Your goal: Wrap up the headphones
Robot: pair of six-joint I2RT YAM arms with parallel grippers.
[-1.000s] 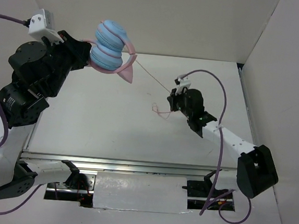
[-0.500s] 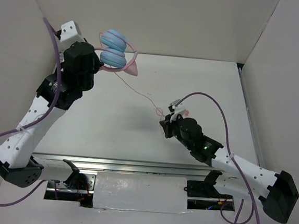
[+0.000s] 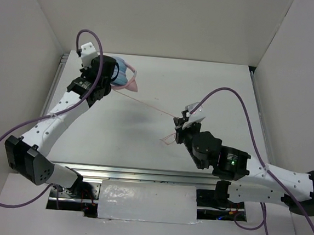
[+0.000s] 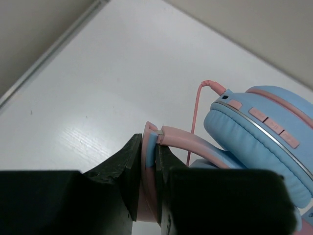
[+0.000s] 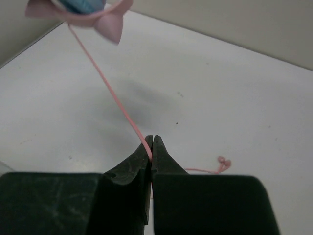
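**Left arm.** The left gripper point(image 3: 106, 80) is clamped on the headphones point(image 3: 122, 77) and holds them above the far left part of the table point(image 3: 143, 149), near the rear left corner. In the left wrist view, both fingers point(image 4: 132, 161) of the left gripper point(image 4: 150, 149) press on the pink headband point(image 4: 181, 142), one on each side of it. A light blue ear cup point(image 4: 259, 147) sits just to the right of the fingers. Pink buttons point(image 4: 269, 125) run along its rim.

**Headphones.** One pointed cat-ear tip point(image 3: 131, 85) faces the table centre. The thin pink cable point(image 4: 194, 117) leaves the ear cup at a short pink stem and drops behind the headband.

**Cable.** In the top view the cable point(image 3: 147, 105) runs in a straight, taut line from the headphones across the table to the right gripper point(image 3: 179, 125). It hangs clear of the surface. The right wrist view shows a soft shadow on the table below it.

**Right arm.** The right gripper point(image 5: 150, 143) is near the table centre, well apart from the headphones point(image 5: 85, 7). Its jaws are closed together with the cable point(image 5: 105, 83) pinched between the tips. Past the jaws, the short free end of the cable hangs in a small bunched loop in the air just beside the gripper.

**Enclosure.** Plain walls point(image 3: 154, 18) stand at the rear and on both sides of the table.
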